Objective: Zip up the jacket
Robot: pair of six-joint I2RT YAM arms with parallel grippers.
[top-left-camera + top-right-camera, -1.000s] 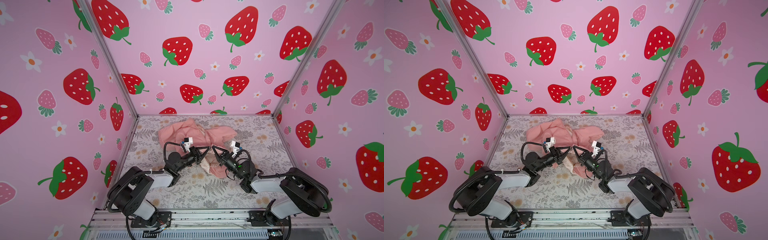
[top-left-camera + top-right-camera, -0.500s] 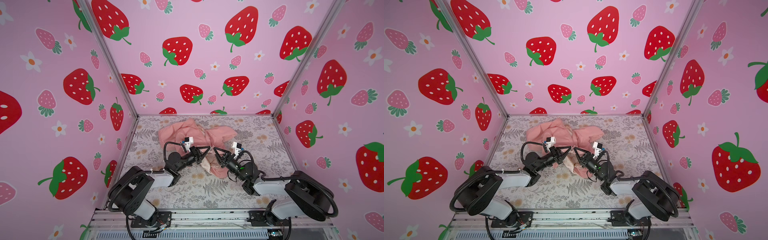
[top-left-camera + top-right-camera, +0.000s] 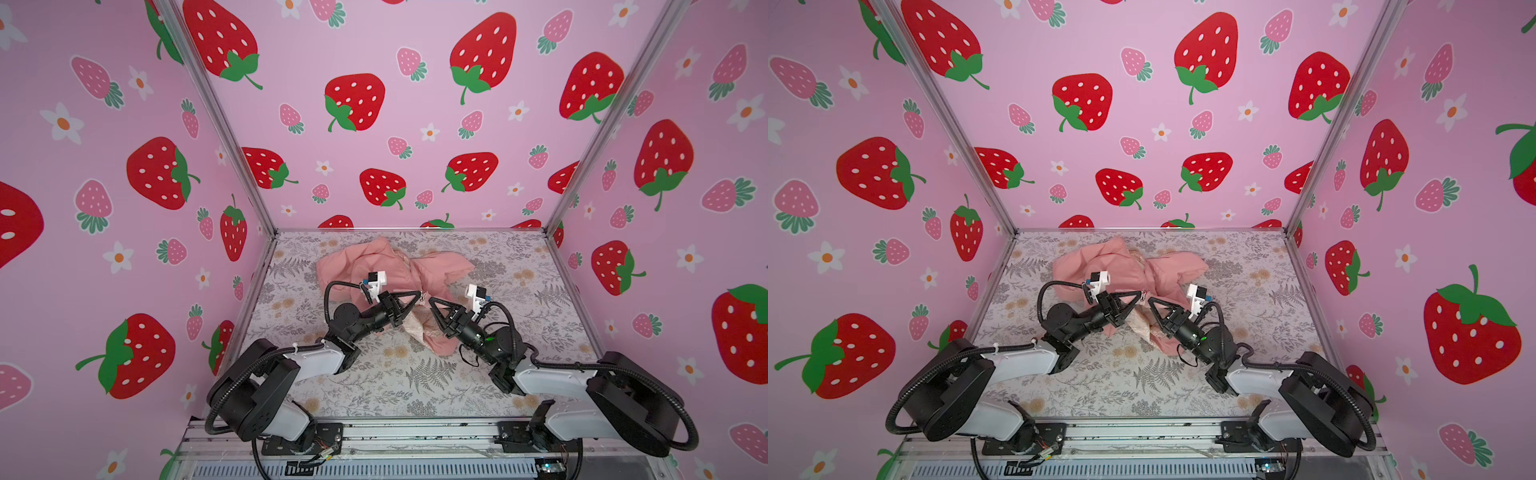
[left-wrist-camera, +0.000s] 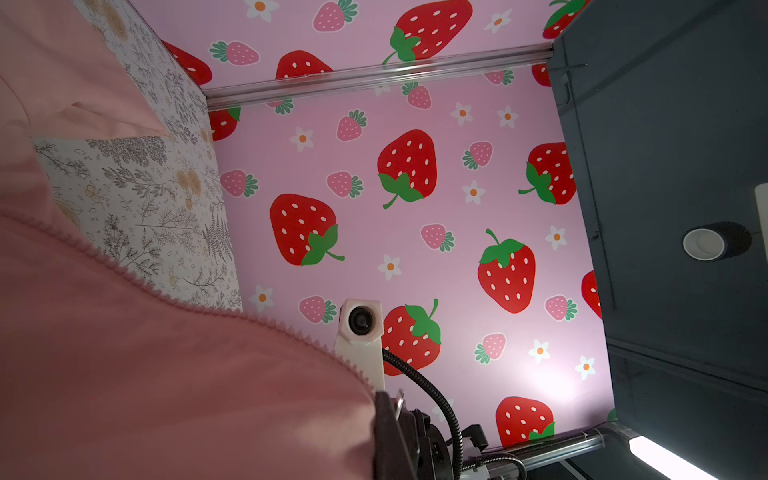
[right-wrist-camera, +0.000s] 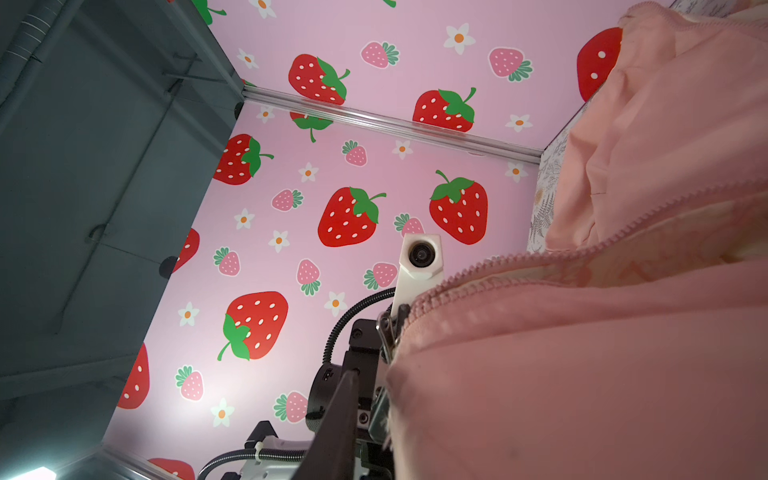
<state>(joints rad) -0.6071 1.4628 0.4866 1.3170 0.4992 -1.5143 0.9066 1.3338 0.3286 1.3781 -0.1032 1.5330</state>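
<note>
The salmon-pink jacket [image 3: 374, 266] [image 3: 1113, 266] lies crumpled at the back middle of the floral table, cream lining [image 3: 413, 324] showing at its near end. My left gripper [image 3: 419, 294] [image 3: 1139, 293] is shut on the small metal zip pull [image 3: 423, 296] [image 5: 390, 332], which peeks out beside its dark finger [image 4: 388, 432]. Facing it tip to tip, my right gripper [image 3: 431, 300] [image 3: 1149, 299] stands slightly open. A gap shows between its visible finger [image 5: 338, 415] and the cloth [image 5: 582, 374]; its other finger is hidden. Beyond the pull the two rows of zip teeth [image 5: 519, 266] spread apart.
The floral table surface [image 3: 415, 374] is boxed in by strawberry-print walls [image 3: 124, 208] on three sides, with metal posts at the back corners. An aluminium rail [image 3: 395, 432] carrying both arm bases runs along the front edge.
My right gripper's jaws have parted a little and its arm has shifted slightly to the right. The left gripper has stayed shut at the zip pull.
</note>
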